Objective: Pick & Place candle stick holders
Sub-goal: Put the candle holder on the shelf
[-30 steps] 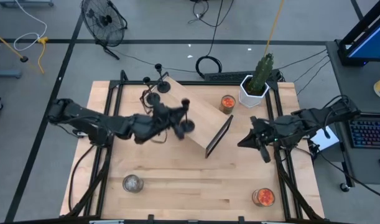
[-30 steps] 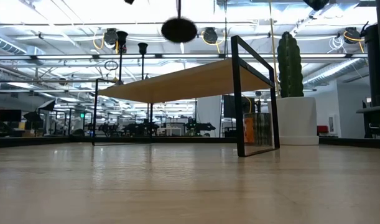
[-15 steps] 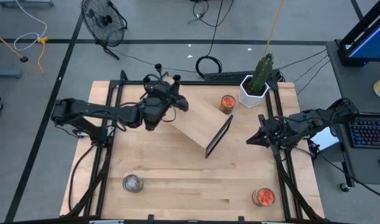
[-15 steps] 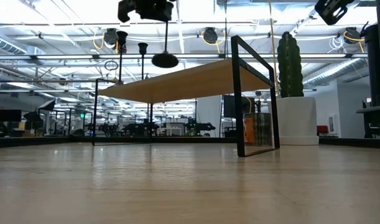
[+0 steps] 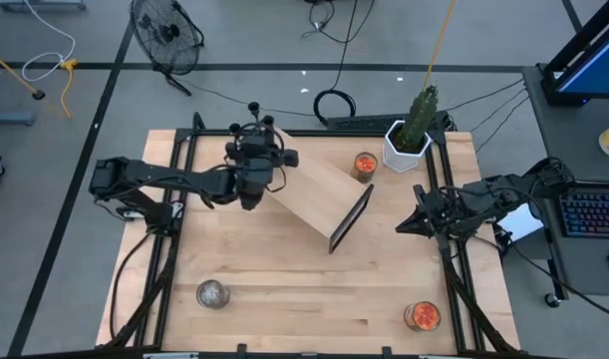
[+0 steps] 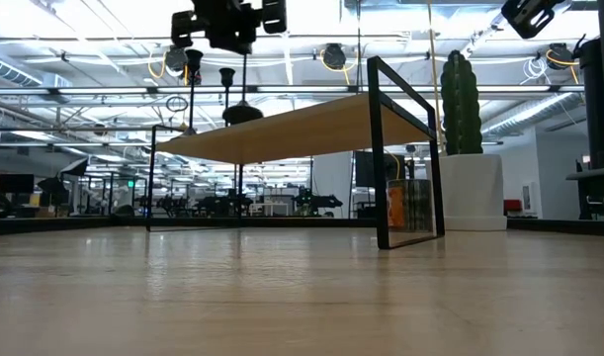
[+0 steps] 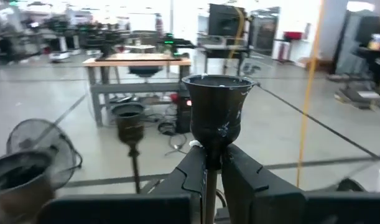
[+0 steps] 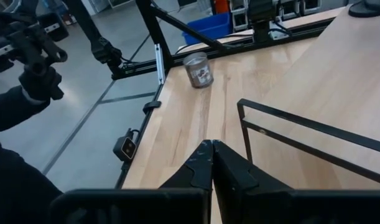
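A black candle stick holder (image 7: 216,112) is upright in my left gripper (image 7: 211,155), which is shut on it over the far left part of the wooden shelf (image 5: 319,189). In the low view its round base (image 6: 242,114) is right at the shelf's top; I cannot tell whether it touches. Two more holders (image 5: 254,108) (image 5: 234,130) stand upright at the shelf's far left corner, just beyond the gripper. My right gripper (image 5: 402,225) is shut on nothing, raised near the table's right edge. My left gripper pinches the holder's thin stem (image 7: 209,167) just below the cup, between its two fingers. The fingers come level from the table's near side and lie across the stem. The holder is upright, cup up, with its base (image 6: 242,114) below the fingers.
A cactus in a white pot (image 5: 412,135) and an orange candle jar (image 5: 365,165) stand at the far right. Another orange jar (image 5: 422,315) sits near right and a grey jar (image 5: 212,293) near left. The shelf's black end frame (image 5: 352,219) stands mid-table.
My left gripper has carried the holder from over the shelf's middle toward the table's far left and down, turning about so that it now points at the far edge. The holder's base now sits low over the shelf. My right gripper has drawn back toward the right edge.
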